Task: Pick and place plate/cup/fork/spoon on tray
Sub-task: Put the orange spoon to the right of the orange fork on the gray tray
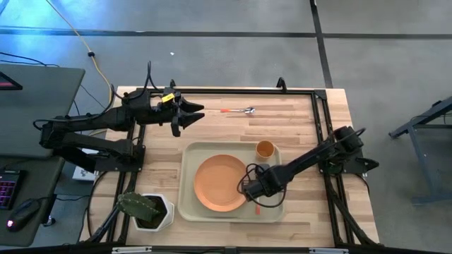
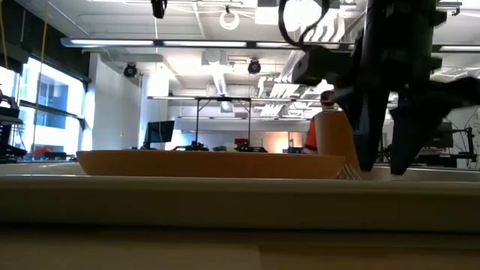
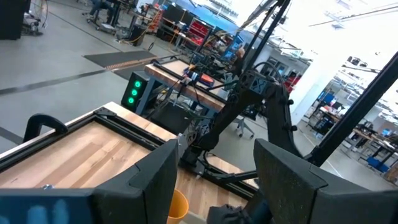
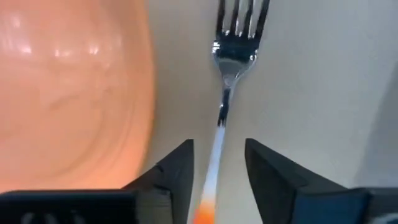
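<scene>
- Two dark, near-black arms built of jointed segments are seen in the high view, one at the left of the frame, one at the right.
- A yellow marking is carried on the left arm just behind the left tool [image 1: 185, 115], at upper centre-left.
- Thin black cables are looped beside the right tool [image 1: 258, 197], at lower centre.
- Flat, angular black fingers [image 4: 171, 171] with bevelled edges are shown in the wrist views.
- The right arm's base is seen as a bulky black block at the right.

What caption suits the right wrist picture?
Open right gripper straddles the fork on the tray, beside the plate.
</scene>
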`<control>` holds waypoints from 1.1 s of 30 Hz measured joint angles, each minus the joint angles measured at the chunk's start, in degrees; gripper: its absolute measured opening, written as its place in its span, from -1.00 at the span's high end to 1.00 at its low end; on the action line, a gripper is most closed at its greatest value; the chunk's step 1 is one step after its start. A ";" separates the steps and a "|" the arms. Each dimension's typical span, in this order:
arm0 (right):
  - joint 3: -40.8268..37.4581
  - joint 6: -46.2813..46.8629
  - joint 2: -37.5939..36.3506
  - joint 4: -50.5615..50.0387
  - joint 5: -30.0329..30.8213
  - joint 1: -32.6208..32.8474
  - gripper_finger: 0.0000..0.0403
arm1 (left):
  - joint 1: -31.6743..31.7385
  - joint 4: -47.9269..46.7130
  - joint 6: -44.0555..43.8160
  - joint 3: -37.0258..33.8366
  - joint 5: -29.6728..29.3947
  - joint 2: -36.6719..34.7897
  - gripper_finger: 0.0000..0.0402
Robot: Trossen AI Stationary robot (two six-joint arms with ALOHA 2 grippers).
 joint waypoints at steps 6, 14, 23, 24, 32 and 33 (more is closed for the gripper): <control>6.87 -9.31 -3.54 -11.81 -0.23 1.35 0.25 | 0.00 -0.07 0.00 0.00 0.00 0.00 0.01; 1.71 -2.64 -17.64 -18.78 -0.25 7.12 0.25 | -0.02 -0.33 0.11 0.02 0.59 0.00 0.01; -16.05 -4.68 -38.54 1.66 25.68 12.48 0.25 | -0.01 -0.47 0.98 0.02 0.63 0.00 0.01; -17.62 -8.08 -40.46 4.58 29.77 12.24 0.25 | -0.02 -0.48 0.98 0.00 0.69 0.00 0.01; -24.54 -43.56 -51.39 21.44 40.44 6.85 0.25 | 0.00 -0.40 0.91 0.02 1.57 -0.01 0.01; -24.58 -46.22 -52.08 21.82 39.54 6.02 0.25 | -0.01 -0.38 0.59 0.02 1.57 0.00 0.01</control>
